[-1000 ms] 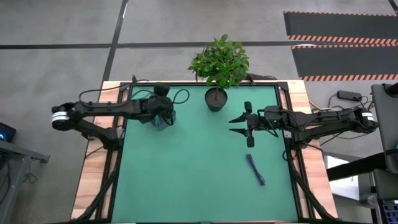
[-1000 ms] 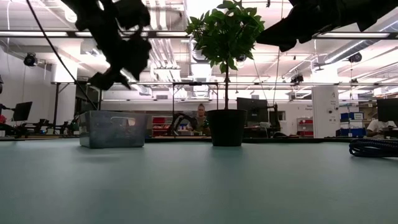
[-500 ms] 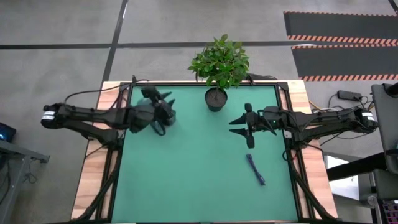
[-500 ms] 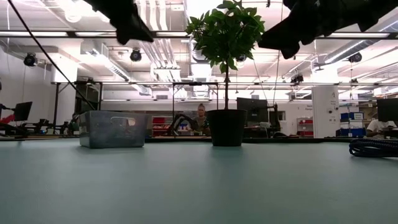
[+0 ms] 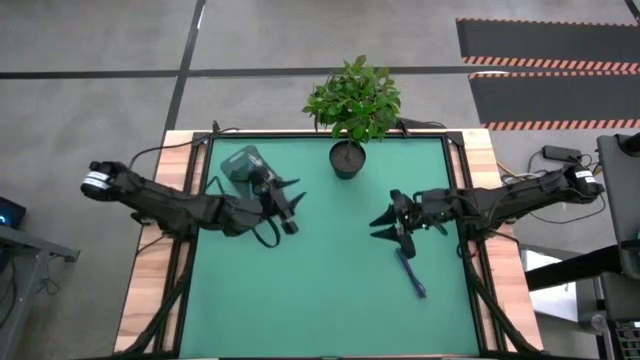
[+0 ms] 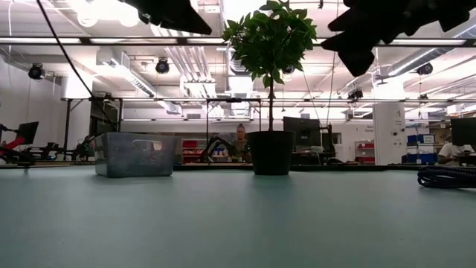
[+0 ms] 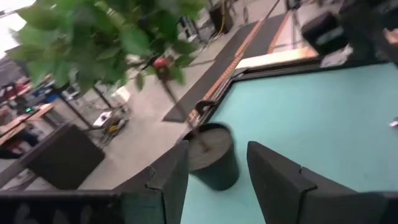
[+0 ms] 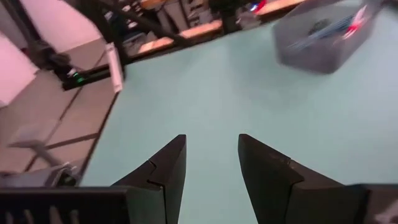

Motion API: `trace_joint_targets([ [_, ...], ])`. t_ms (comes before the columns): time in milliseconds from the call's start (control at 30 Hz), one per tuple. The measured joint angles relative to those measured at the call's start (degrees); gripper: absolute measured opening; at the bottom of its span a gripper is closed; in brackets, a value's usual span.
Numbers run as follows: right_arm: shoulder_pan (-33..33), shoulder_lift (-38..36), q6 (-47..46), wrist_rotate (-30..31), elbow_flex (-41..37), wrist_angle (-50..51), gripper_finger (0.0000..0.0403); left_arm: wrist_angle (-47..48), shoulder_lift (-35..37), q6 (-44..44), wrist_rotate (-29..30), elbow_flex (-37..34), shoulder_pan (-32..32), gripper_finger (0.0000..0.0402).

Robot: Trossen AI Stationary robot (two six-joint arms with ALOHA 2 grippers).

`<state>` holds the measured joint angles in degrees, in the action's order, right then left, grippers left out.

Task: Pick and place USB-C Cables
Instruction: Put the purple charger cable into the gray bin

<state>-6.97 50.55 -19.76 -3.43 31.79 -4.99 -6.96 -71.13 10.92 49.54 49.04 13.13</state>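
Note:
A dark blue-purple USB-C cable (image 5: 410, 272) lies flat on the green mat right of centre; in the low view it shows at the right edge (image 6: 446, 176). A grey see-through plastic bin stands at the far left, and the right wrist view shows coloured cables inside it (image 8: 339, 28). My left gripper (image 5: 290, 205) hangs open in the air just near and right of the bin, pointing at the plant pot (image 7: 211, 163). My right gripper (image 5: 388, 224) hovers open, just on the far side of the dark cable's far end, touching nothing.
A potted plant (image 5: 350, 110) stands at the far edge's middle, its pot (image 6: 270, 152) on the mat. Bare green mat (image 5: 300, 290) spreads over the near half. Wooden table borders (image 5: 150, 290) flank the mat. People sit in the room behind (image 6: 239, 141).
My left gripper has swung from above the bin toward the table's centre and near side, risen a little and rolled over, leaving the bin uncovered. My right gripper has shifted slightly toward the near edge, toward the dark cable, and rolled. Both stayed open.

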Motion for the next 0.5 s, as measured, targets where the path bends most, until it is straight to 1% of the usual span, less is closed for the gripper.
trace_joint_targets([
  [100,-2.32,1.42,-4.46,0.24,0.0,0.03,0.0137,-4.42,-2.14,1.83,-0.52,0.0,2.07,0.0147],
  [267,-4.69,4.37,-12.31,0.45,1.1,2.49,0.0137,-9.76,-3.74,5.71,-3.9,0.0,4.33,0.0147],
  [400,-6.08,7.37,-17.08,0.41,4.29,9.88,0.0137,-11.89,-3.73,5.96,-6.51,-0.27,4.87,0.0147],
  [500,-6.73,10.0,-20.5,0.39,7.28,17.87,0.0137,-15.17,-3.42,6.56,-9.73,-1.32,4.95,0.0147],
])
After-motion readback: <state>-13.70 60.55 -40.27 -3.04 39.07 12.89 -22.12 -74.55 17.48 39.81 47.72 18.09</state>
